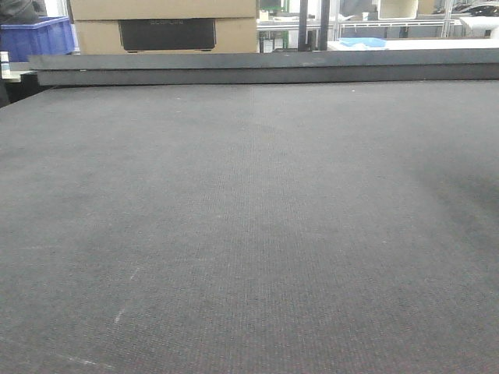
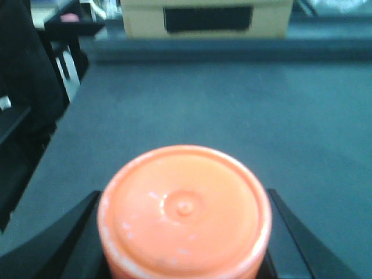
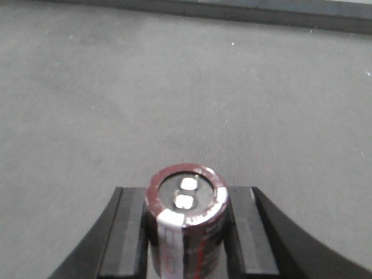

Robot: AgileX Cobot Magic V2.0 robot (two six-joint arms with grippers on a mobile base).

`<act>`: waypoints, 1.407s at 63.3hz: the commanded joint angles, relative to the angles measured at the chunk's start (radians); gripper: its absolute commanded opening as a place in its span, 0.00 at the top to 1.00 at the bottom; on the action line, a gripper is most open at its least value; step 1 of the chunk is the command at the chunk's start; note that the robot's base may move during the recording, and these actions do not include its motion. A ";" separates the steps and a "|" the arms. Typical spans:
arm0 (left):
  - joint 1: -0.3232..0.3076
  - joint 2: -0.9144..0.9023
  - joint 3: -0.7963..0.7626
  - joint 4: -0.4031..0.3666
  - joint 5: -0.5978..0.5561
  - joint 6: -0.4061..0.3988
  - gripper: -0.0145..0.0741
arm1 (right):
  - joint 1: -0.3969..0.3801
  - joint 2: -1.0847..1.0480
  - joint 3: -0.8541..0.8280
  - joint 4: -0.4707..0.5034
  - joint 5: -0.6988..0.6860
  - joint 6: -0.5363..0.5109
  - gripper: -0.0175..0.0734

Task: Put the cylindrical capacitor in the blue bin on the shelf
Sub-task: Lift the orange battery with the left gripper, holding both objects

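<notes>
The right fingers pinch the cylindrical capacitor over the bench, the left fingers pinch an orange cylinder, and a loose hold could let the capacitor slip and roll away.

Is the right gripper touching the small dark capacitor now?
Touching. The right wrist view shows the capacitor clamped inside the right gripper, with no gap on either side.

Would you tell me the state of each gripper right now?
Left gripper: closed on the orange cylinder.
Right gripper: closed on the cylindrical capacitor.
</notes>
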 commanded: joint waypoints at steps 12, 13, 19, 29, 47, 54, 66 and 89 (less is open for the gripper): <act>-0.005 -0.129 -0.037 -0.176 0.218 0.101 0.96 | 0.000 -0.151 -0.027 -0.011 0.166 -0.006 0.99; -0.005 -0.135 -0.037 -0.176 0.220 0.101 0.96 | 0.000 -0.157 -0.027 -0.011 0.168 -0.006 0.99; -0.005 -0.164 -0.033 -0.176 0.232 0.101 0.96 | 0.000 -0.182 -0.027 -0.011 0.169 -0.006 0.99; -0.005 -0.174 -0.033 -0.176 0.237 0.101 0.96 | 0.000 -0.185 -0.027 -0.011 0.158 -0.006 0.99; -0.005 -0.174 -0.033 -0.176 0.242 0.101 0.96 | 0.000 -0.185 -0.027 -0.011 0.157 -0.006 0.99; -0.005 -0.174 -0.033 -0.176 0.242 0.101 0.96 | 0.000 -0.185 -0.027 -0.011 0.157 -0.006 0.99; -0.005 -0.174 -0.033 -0.176 0.242 0.101 0.96 | 0.000 -0.185 -0.027 -0.011 0.157 -0.006 0.99; -0.005 -0.174 -0.033 -0.176 0.242 0.101 0.96 | 0.000 -0.185 -0.027 -0.011 0.157 -0.006 0.99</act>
